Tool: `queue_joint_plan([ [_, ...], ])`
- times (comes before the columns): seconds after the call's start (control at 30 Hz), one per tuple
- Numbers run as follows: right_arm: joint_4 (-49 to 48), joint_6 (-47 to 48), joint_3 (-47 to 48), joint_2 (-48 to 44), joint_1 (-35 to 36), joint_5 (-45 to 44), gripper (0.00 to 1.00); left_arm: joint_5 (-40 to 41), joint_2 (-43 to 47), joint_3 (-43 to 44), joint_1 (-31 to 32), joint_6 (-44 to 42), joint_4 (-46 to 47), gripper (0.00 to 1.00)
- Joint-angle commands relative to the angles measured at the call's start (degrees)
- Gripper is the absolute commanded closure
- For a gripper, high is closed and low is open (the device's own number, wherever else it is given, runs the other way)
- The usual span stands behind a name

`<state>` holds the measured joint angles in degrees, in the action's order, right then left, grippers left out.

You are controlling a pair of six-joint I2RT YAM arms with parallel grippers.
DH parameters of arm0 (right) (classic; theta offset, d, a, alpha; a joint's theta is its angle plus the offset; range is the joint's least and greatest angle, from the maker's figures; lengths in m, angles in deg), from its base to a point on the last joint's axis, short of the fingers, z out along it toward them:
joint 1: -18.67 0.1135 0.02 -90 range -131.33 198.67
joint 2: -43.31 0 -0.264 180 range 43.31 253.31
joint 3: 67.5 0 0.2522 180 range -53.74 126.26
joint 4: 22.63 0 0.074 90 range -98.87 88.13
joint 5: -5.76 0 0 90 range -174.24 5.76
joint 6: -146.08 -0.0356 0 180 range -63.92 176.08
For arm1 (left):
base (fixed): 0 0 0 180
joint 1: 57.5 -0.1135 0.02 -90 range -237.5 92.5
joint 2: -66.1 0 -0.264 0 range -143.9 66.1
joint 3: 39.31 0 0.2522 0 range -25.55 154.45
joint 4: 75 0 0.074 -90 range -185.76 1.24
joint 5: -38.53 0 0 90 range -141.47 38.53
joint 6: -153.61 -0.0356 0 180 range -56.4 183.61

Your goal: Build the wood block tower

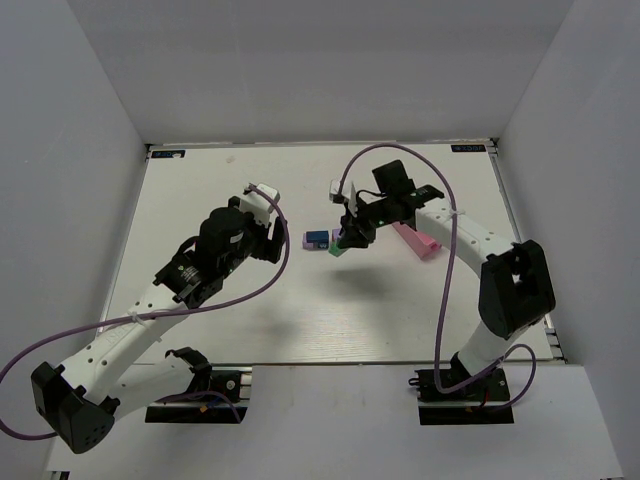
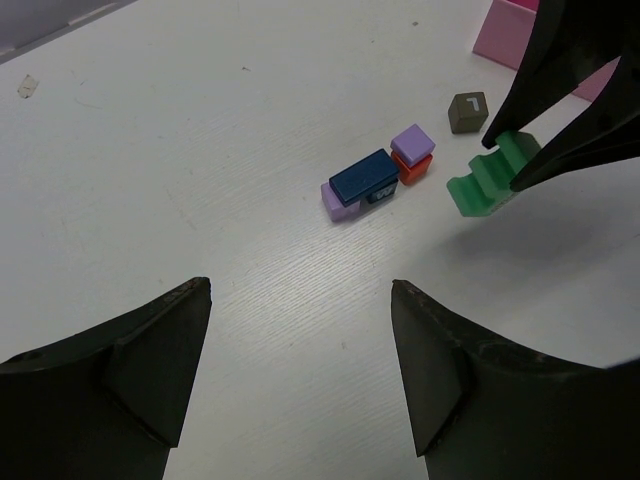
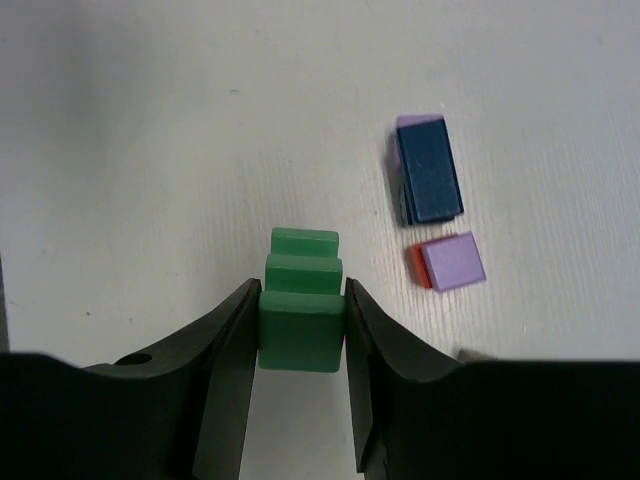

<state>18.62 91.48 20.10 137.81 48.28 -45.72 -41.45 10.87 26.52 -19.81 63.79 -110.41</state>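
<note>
Top external view puts the left gripper (image 1: 272,242) furthest left over the white table (image 1: 200,200), well apart from the blocks that lie at its 3 o'clock; its wrist view shows the two dark fingers (image 2: 130,370) spread wide with nothing between them. Next to the right comes a blue brick (image 2: 363,175) lying on top of a lilac block (image 2: 333,200), whose end pokes out at the brick's 8 o'clock. Just beside that pair, at their 2 o'clock in the left wrist view, a lilac cube (image 2: 412,142) sits on a red-orange cube (image 2: 412,168). Further right a dark cube (image 2: 467,112) with a pale mark on its top face stands alone. At its 6 o'clock is the green stepped block (image 2: 485,180), pinched at its widest step between the fingers of the right gripper (image 3: 303,300), which is clamped on both its side faces; the block hangs well clear of the table. In the right wrist view the two small stacks lie at the block's 2 o'clock, apart from it. Furthest right, a pink tray (image 1: 415,240) lies beside the right wrist
</note>
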Motion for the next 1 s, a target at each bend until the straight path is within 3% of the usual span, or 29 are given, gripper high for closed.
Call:
queue_joint_plan([
  [0.0,0.02,13.27,3.85,1.74,-0.42,10.68,1.00,-0.35,1.26,-0.39,-0.25,-0.36,1.70,0.18],
  [0.33,8.46,35.50,12.38,11.23,-2.62,23.61,1.00,0.70,2.40,-0.92,-0.25,-0.89,1.70,0.18],
  [0.53,8.29,40.80,13.26,13.78,-4.73,30.11,1.00,1.23,2.40,-0.92,-0.25,-0.89,1.70,0.18],
  [0.67,4.25,37.56,11.59,13.87,-5.79,32.84,1.00,1.23,2.40,-0.92,-0.25,-0.89,1.70,0.18],
  [0.8,-6.78,29.58,8.25,13.96,-6.49,34.34,1.00,1.76,2.40,-0.92,-0.25,-0.89,1.70,0.18],
  [0.9,-15.92,18.35,5.18,13.87,-6.84,33.73,1.00,1.76,2.40,-0.92,-0.25,-0.89,1.70,0.18],
  [0.97,-18.43,16.90,4.38,14.31,-6.93,33.72,1.00,1.76,1.87,-0.92,-0.25,-0.89,1.70,0.18],
])
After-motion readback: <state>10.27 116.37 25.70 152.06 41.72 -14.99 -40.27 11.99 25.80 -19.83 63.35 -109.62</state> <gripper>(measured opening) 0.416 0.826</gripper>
